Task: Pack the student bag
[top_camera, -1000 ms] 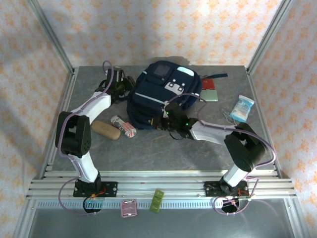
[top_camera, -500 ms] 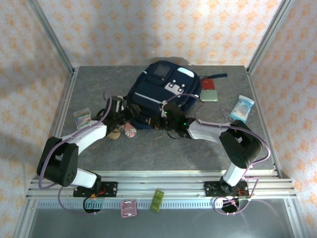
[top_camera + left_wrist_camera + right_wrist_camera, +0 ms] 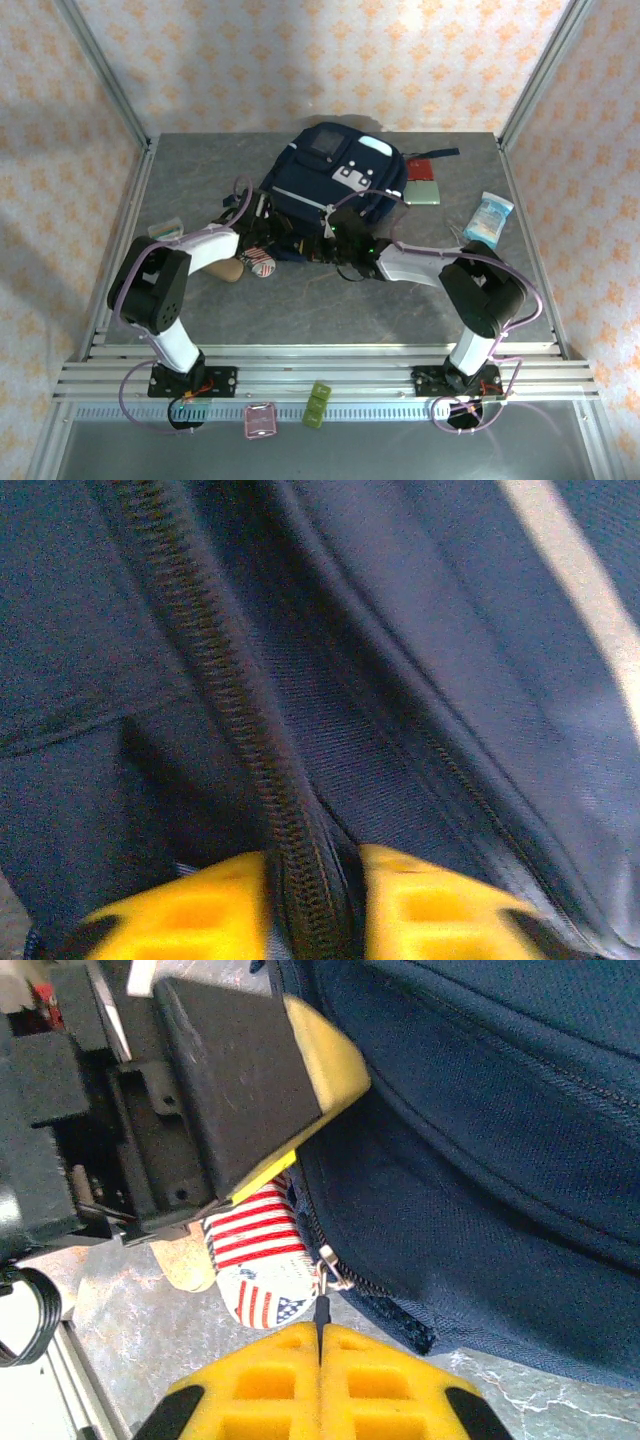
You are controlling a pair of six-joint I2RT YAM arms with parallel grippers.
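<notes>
Navy-blue fabric, thin white stripe: student bag (image 3: 335, 185), lying flat just ahead of both grippers, with its near edge at their fingertips.

Left gripper (image 3: 315, 915): yellow fingers (image 3: 200, 920) drawn narrow, pinching the bag's zipper band (image 3: 215, 670) between them. A second ago this gripper sat at the bag's far left side. It then swung round to the near-left corner with the jaws apart, and they have now closed there.

Right gripper (image 3: 320, 1360): fingers pressed together on the thin dark tab of the zipper pull (image 3: 328, 1270). It is unchanged over the second, at the same near edge of the bag.

Flag-patterned item (image 3: 255, 1260): just ahead and left of the right gripper, beneath the left gripper, not moved.

Tan case (image 3: 232, 270): under the left forearm. It was fully exposed a second ago and is now mostly covered.

Small packet (image 3: 165, 230): well left of the left gripper. The arm hid it a second ago; it is now uncovered.
</notes>
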